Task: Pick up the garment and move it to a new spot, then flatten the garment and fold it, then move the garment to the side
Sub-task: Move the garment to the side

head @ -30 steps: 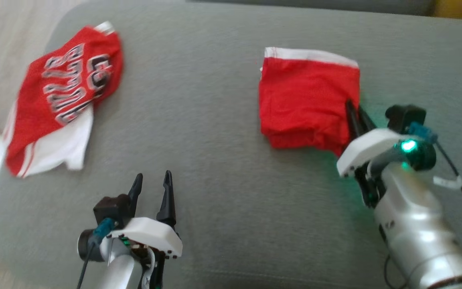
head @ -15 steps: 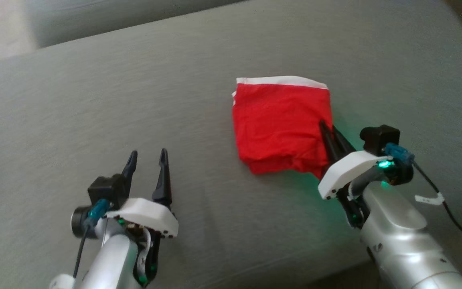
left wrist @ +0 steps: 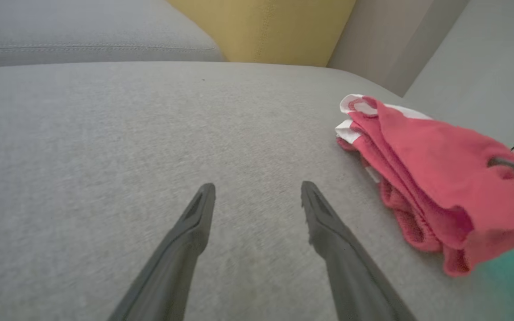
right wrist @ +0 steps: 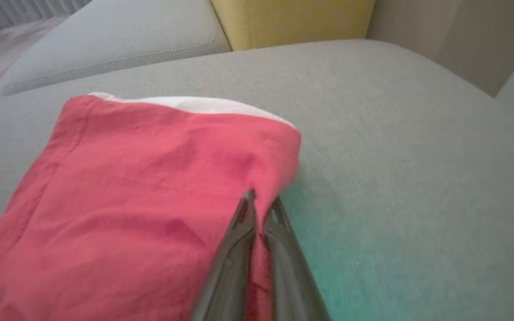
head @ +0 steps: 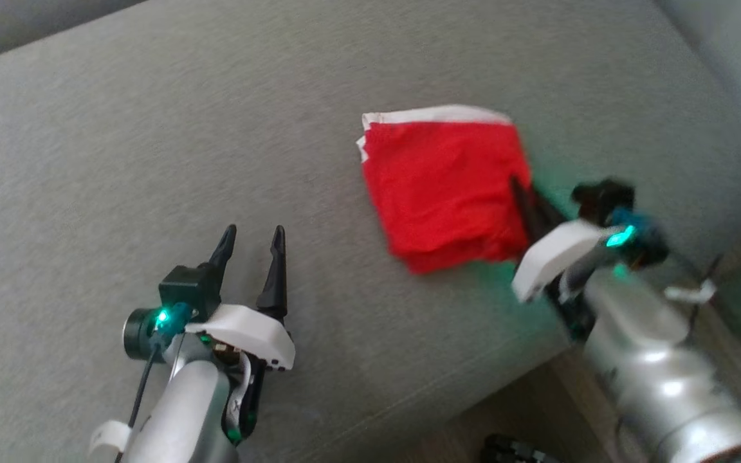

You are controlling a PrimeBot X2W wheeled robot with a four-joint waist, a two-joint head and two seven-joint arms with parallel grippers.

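Head view: red folded garment (head: 444,186), with a white band (head: 435,116) along its far edge, is recorded lying flat on the grey sofa cushion (head: 152,128), right of centre and close to the cushion's near right border. Right gripper (head: 520,191) is set at the garment's near right corner, its fingers drawn almost together with red cloth between them. Left gripper (head: 253,233) is held well apart to the left above bare cushion, fingers spread, nothing held. Left wrist view: the spread fingers are confirmed, with nothing between them. The stacked layers of the fold are seen edge-on at the right, loose and uneven. A yellow cushion (left wrist: 261,26) is noted at the far side. Right wrist view: the fingers are closed to a narrow slit on a thin pinch of the garment's right edge. Risks, as judged: with so small a bite, the cloth may be slipped from the grip once pulled. If the top layer alone is held, the fold may be dragged open. With the border so close, the garment may be carried over it. Writing: none legible; no brand or label can be read.
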